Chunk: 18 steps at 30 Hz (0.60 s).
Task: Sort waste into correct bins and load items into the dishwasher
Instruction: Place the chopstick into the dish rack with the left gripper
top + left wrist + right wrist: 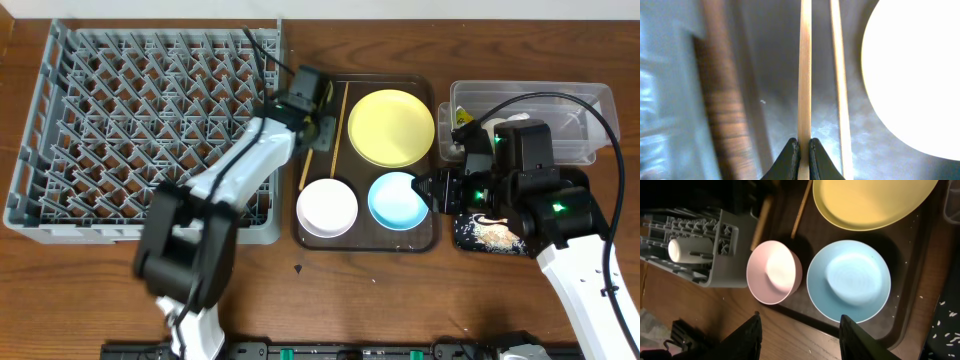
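My left gripper (322, 118) (804, 150) is shut on one wooden chopstick (804, 75), low over the left side of the brown tray. A second chopstick (838, 75) lies beside it. The yellow plate (391, 127), white-pinkish bowl (327, 207) and light blue bowl (398, 199) sit on that tray. My right gripper (432, 190) (800, 330) is open and empty, above the table near the blue bowl (849, 280) and pink bowl (775, 272). A small white cup (682, 250) lies in the grey dish rack (150, 120). A green-yellow packet (462, 118) is in the clear tub (580, 110).
The brown serving tray (365, 242) stands between the rack and the bins. The black tray (490, 235), with rice scraps in it, lies under my right arm in front of the clear tub. A few rice grains lie on the brown tray's right side (910, 280).
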Each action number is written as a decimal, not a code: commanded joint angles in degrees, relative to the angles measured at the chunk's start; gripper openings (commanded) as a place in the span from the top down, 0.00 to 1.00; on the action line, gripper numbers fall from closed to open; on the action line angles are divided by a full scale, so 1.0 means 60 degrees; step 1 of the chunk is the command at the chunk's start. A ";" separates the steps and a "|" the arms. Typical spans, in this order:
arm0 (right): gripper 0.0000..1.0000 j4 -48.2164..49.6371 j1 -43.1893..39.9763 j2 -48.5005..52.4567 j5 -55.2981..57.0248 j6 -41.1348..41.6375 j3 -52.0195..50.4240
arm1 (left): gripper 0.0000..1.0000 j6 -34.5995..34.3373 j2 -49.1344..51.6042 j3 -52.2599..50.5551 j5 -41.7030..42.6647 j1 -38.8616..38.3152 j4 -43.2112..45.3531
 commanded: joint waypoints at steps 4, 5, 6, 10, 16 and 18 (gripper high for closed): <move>0.52 -0.0004 0.0029 -0.0007 -0.0109 -0.0175 0.0113 | 0.92 -0.0044 -0.1734 0.0058 -0.1716 0.0015 -0.0718; 0.52 -0.0004 0.0025 -0.0007 -0.0109 -0.0171 0.0113 | 0.92 -0.0044 -0.1825 0.0058 -0.1996 0.0055 -0.0878; 0.52 -0.0004 0.0029 -0.0007 -0.0109 -0.0175 0.0113 | 0.92 -0.0044 -0.1876 0.0058 -0.2226 0.0117 -0.1064; 0.51 0.0000 0.0029 -0.0007 -0.0113 -0.0175 0.0113 | 0.92 -0.0047 -0.1759 -0.0004 -0.2397 0.0667 -0.1665; 0.51 0.0004 0.0029 -0.0007 -0.0109 -0.0175 0.0113 | 0.92 -0.0233 -0.1260 -0.0022 -0.2000 0.1402 -0.1883; 0.51 0.0011 0.0029 -0.0007 -0.0106 -0.0175 0.0113 | 0.92 -0.0229 -0.1122 -0.0022 -0.1588 0.1515 -0.1821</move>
